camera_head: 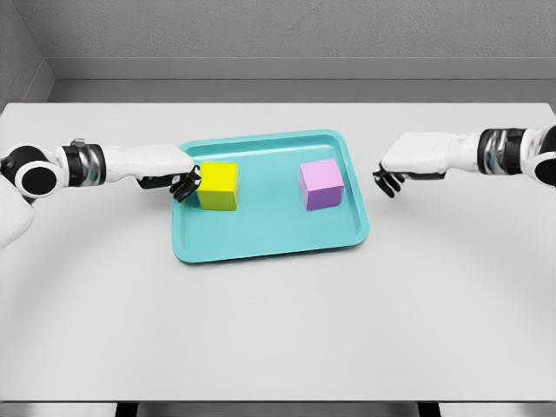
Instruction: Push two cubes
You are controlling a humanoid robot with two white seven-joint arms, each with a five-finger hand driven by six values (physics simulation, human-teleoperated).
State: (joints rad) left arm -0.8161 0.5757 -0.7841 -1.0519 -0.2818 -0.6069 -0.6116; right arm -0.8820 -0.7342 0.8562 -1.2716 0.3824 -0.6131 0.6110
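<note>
A yellow cube (218,186) sits in the left half of a teal tray (269,239). A purple cube (321,184) sits in the tray's right half, apart from the yellow one. My left hand (184,183) reaches in from the left over the tray's rim; its curled dark fingertips touch the yellow cube's left face. My right hand (388,180) hovers outside the tray's right edge, fingers curled downward, a clear gap away from the purple cube. Neither hand holds anything.
The tray lies in the middle of a light grey table (278,330). A grey wall runs behind the table's far edge.
</note>
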